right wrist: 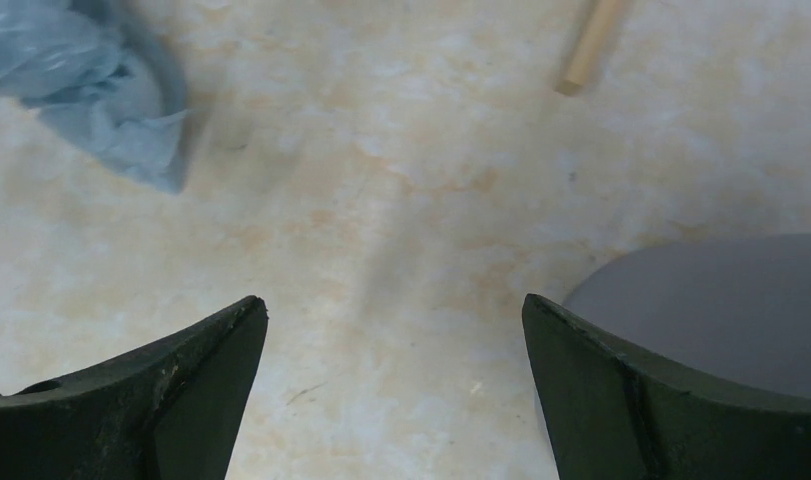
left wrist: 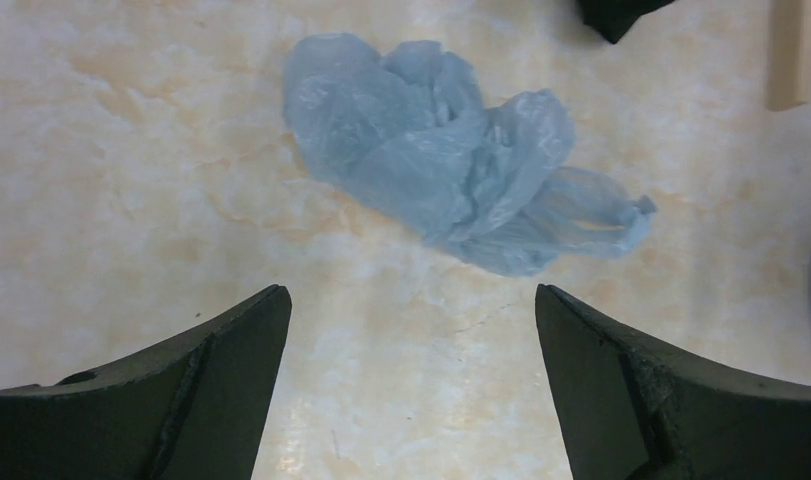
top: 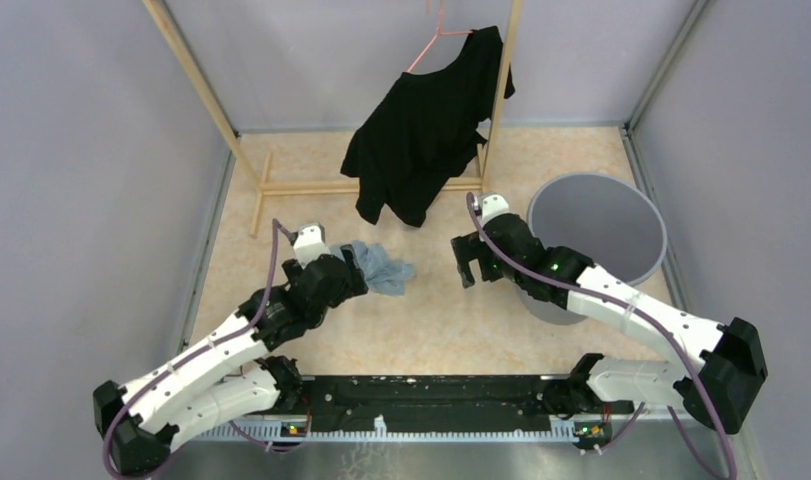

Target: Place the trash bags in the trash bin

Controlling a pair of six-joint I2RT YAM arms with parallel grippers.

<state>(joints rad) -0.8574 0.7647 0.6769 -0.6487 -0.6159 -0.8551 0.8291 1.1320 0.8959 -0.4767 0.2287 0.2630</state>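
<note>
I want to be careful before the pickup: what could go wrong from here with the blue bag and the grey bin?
1. The bag is thin, crumpled film lying flat; the open left tool may pinch only one fold and drop it.
2. The right tool sits between bag and bin, so a carry could hit it.

Robot-lab test cell: plain grey panel walls point(top: 81, 150) left, right and top; black mounting rail point(top: 431, 395) along bottom edge.
</note>
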